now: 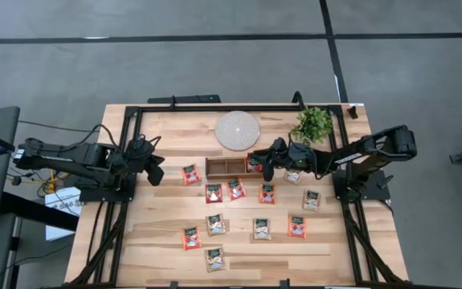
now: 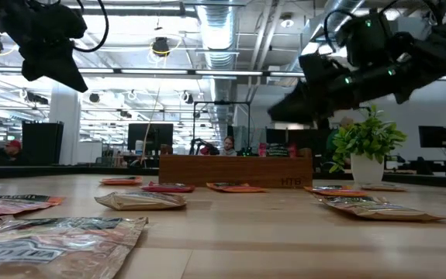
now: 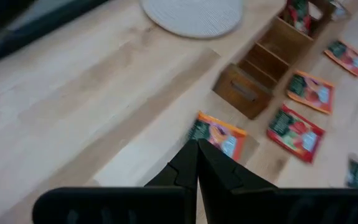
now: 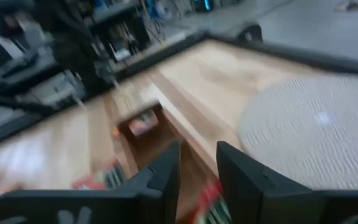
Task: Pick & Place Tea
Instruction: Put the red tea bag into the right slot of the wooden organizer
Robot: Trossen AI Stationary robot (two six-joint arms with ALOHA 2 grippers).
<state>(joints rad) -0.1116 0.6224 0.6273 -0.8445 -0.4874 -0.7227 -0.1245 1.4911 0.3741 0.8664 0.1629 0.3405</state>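
Right claw: narrowly parted, empty, over the tray's 3 o'clock end.
Left claw: closed, empty, at the tray's 9 o'clock.
Tea: scattered on the surface.

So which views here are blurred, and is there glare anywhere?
Right wrist view: heavy motion blur smears the wooden tray and white disc. Left wrist view: mild blur, tea sachets still readable. Low view: bright ceiling lights silhouette both arms, nearest sachet out of focus. High view: sharp, evenly lit.

floor: grey, dark seams | ceiling: exposed ducts, lamps | monitors behind
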